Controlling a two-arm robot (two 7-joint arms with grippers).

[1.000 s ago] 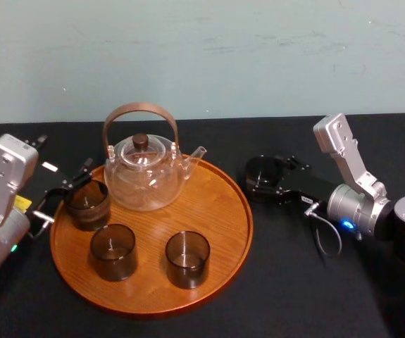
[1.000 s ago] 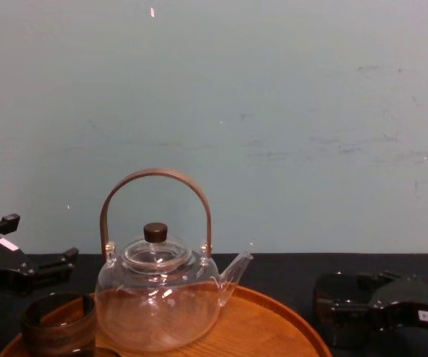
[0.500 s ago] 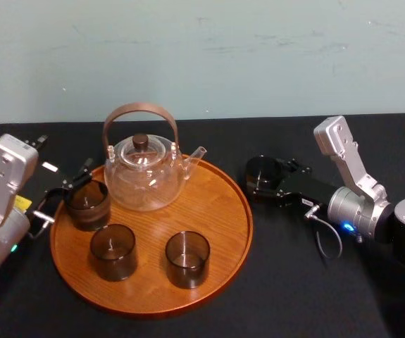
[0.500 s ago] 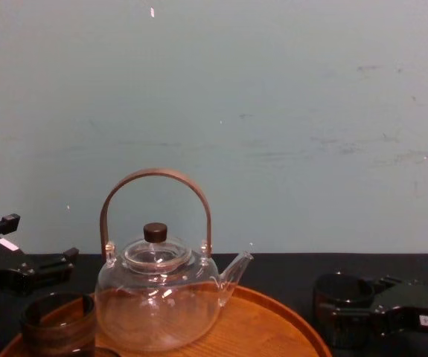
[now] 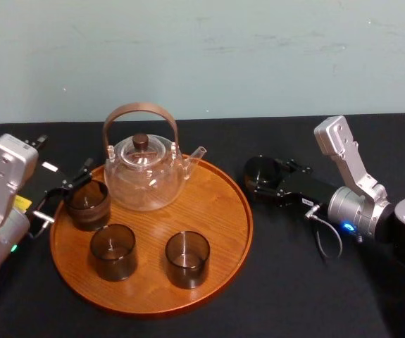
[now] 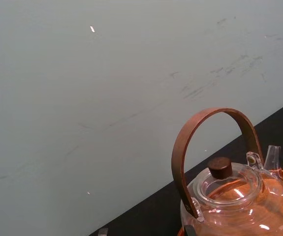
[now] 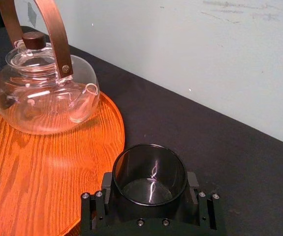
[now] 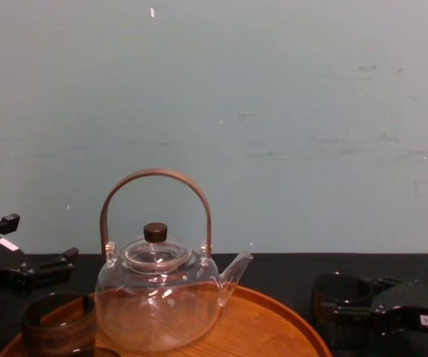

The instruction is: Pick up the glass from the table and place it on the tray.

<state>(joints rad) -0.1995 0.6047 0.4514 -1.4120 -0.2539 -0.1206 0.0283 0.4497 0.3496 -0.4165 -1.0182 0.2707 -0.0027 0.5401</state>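
Head view: a round wooden tray (image 5: 220, 225) lies on a black table (image 5: 294, 282), with a pale wall (image 5: 258, 56) behind it.
Glass: the dark glass (image 5: 262, 169) stands upright just off the tray's right rim, above the table and not on the tray. Whether its base touches the table cannot be told.
Right gripper: the right gripper (image 5: 261, 182) reaches in low from the right, its fingers closed only slightly onto the wide glass, one pressed to each side.
Right wrist view: the glass is seated between the two fingers, its mouth open upward and the tray's edge just beside it.
Left gripper: the left gripper (image 5: 67, 190) sits at the tray's left edge, fingers spread wide and holding nothing.
Teapot: a clear teapot (image 5: 144, 176) with an arched brown handle stands at the back of the tray, its spout pointing right.
Other glasses: three other glasses (image 5: 113, 251) stand on the tray, one at the back left just beside the left gripper, one at the front left and one at the front centre, each apart from the others.
Chest view: the held glass appears at lower right, well apart from the teapot.
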